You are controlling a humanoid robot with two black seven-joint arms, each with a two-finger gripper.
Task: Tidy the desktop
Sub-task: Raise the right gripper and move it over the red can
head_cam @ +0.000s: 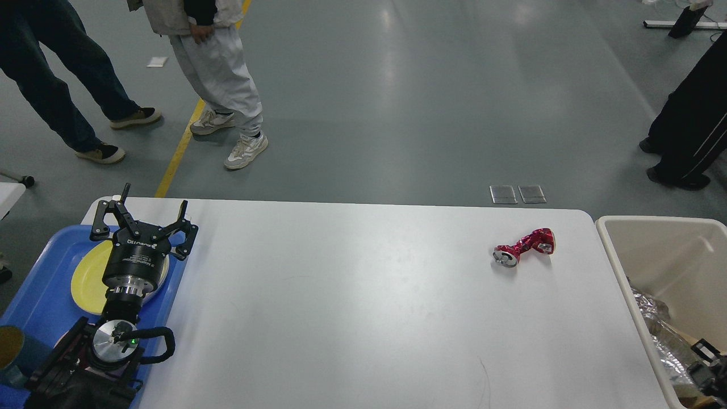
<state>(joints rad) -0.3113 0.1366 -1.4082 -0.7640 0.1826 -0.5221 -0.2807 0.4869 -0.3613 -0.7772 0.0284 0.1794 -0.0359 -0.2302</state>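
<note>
A: Item one, the table (pixel 363 307)?

B: White, rounded corners, the widest flat thing in our view, running from the blue tray (pixel 40 295) on the left to the beige bin (pixel 653 227) on the right.

A: Item two, on the table itself?

B: One crushed red can (pixel 523 246), lying on its side near the far right corner, well apart from both our arms.

A: Item three, our left tool (pixel 143 217)?

B: Fingers spread apart, nothing between them. It sits over the tray near the table's far left corner, above a yellow plate (pixel 85 278).

A: Item four, tray contents?

B: The yellow plate, and a blue cup (pixel 14 346) with a yellowish inside at the near left edge of our view.

A: Item five, our right tool (pixel 707 372)?

B: Only a small dark part shows at the lower right, over the bin. We cannot tell whether its fingers are apart or together.

A: Item six, the bin?

B: Crumpled silver foil (pixel 661 335) lies inside, against its left side.

A: Item seven, surroundings?

B: Grey floor beyond the far edge, with a yellow line (pixel 180 149) and three people standing.
</note>
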